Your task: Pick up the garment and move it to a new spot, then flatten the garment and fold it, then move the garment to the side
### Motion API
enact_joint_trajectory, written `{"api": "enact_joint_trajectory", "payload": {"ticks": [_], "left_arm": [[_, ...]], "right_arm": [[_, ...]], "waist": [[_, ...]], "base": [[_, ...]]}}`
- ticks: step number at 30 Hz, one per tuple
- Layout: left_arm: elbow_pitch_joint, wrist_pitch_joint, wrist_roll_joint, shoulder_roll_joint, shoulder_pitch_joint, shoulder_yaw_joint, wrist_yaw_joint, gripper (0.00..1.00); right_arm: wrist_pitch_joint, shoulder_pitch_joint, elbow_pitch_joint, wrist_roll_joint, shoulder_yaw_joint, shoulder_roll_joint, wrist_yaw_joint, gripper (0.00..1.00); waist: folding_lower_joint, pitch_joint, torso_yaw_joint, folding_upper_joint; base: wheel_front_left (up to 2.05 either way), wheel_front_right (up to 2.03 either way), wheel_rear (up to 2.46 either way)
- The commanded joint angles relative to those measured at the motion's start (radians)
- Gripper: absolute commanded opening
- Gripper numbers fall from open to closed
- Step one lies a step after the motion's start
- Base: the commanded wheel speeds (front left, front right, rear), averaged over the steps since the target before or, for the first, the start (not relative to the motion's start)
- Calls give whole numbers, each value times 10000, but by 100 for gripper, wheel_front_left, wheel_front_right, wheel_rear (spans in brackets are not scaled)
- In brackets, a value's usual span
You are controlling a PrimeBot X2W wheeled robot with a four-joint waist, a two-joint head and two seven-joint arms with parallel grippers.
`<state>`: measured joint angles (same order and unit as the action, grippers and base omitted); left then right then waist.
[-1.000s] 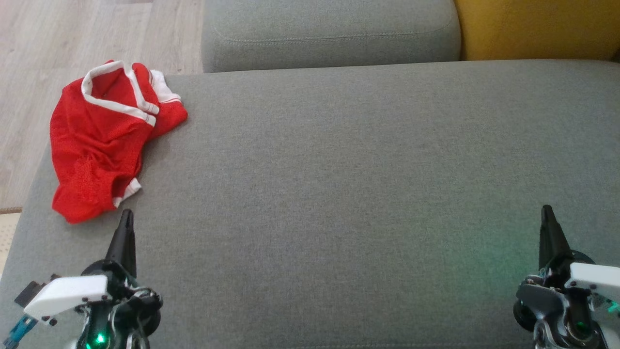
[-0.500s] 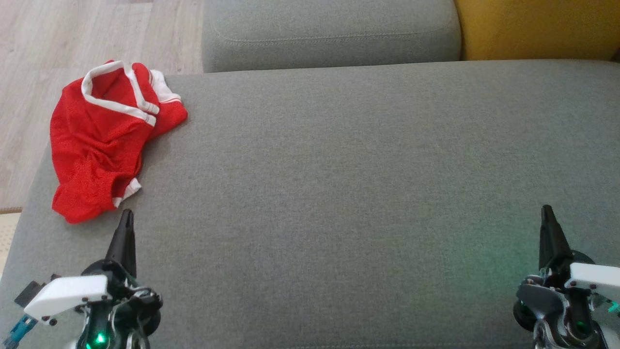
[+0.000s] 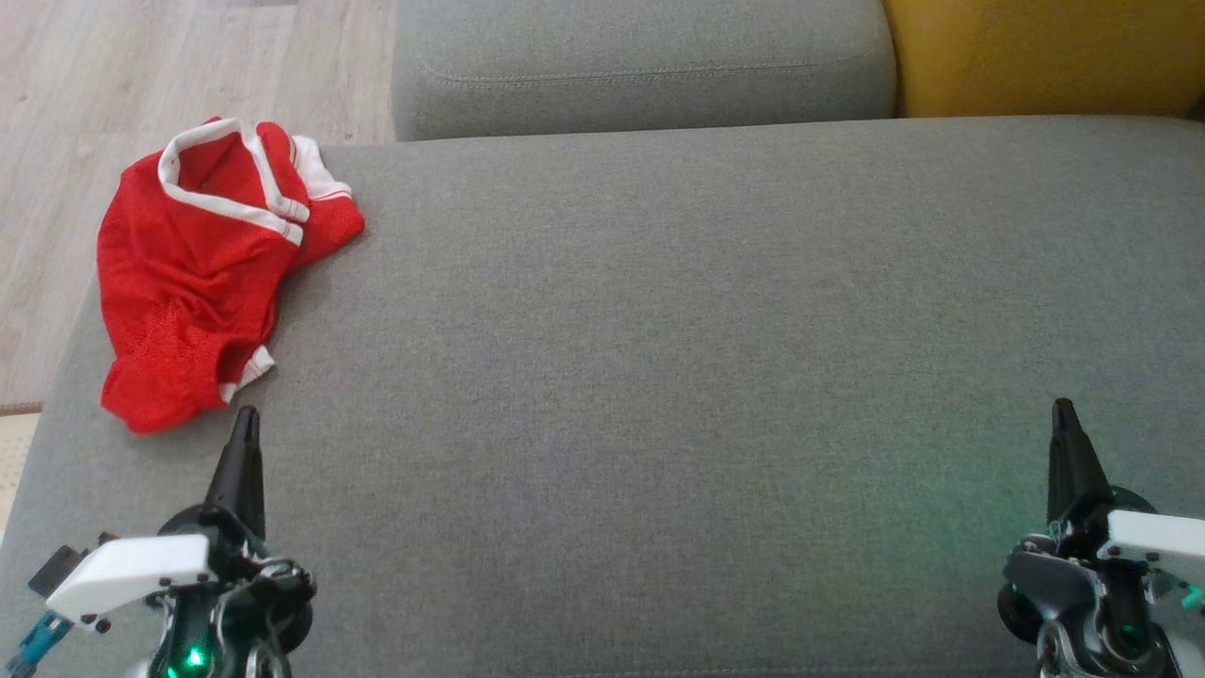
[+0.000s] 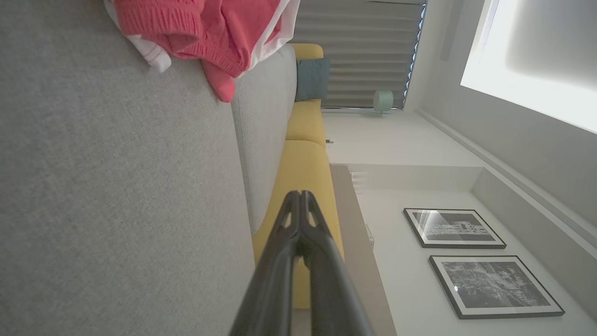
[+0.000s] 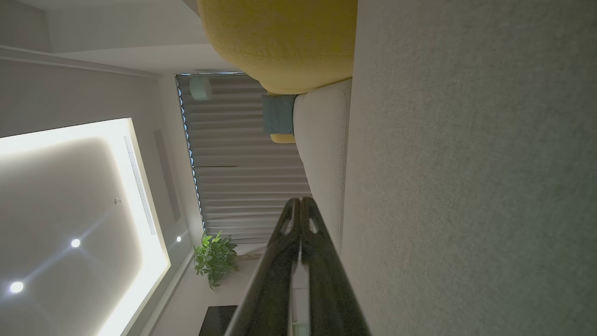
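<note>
Left wrist view garment (image 4: 224, 32), right wrist view plant (image 5: 214, 259)

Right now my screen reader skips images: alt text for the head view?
A crumpled red garment lies at the left edge of a grey sofa seat. The left pincer and right pincer sit shut, empty, at the bottom corners.

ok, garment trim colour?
White trim on the red garment, at neck and hems. Clearest in the head view.

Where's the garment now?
Head view, far left: the red garment lies crumpled at the left end of the grey cushion, just ahead of the left gripper.
</note>
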<state>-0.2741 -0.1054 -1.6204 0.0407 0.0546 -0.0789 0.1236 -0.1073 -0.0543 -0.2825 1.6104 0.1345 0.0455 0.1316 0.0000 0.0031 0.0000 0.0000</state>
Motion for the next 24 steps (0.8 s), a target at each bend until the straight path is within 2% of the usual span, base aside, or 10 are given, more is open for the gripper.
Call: {"api": "enact_joint_trajectory", "payload": {"ticks": [1, 2, 5, 24], "left_arm": [[293, -75, 114, 95, 533, -345, 71, 0], [-2, 0, 0, 0, 0, 0, 0, 100], [-436, 16, -4, -69, -244, 29, -19, 100], [131, 542, 697, -45, -456, 293, -189, 100]], "right_arm": [[-56, -536, 378, -14, -211, 47, -9, 0], [0, 0, -2, 0, 0, 0, 0, 100], [5, 194, -444, -1, -24, -27, 0, 100], [535, 252, -277, -567, -362, -16, -1, 100]], "waist": [[0, 0, 0, 0], [0, 0, 0, 0], [0, 0, 0, 0], [0, -86, -10, 0]], "base": [[0, 0, 0], [0, 0, 0], [0, 0, 0], [0, 0, 0]]}}
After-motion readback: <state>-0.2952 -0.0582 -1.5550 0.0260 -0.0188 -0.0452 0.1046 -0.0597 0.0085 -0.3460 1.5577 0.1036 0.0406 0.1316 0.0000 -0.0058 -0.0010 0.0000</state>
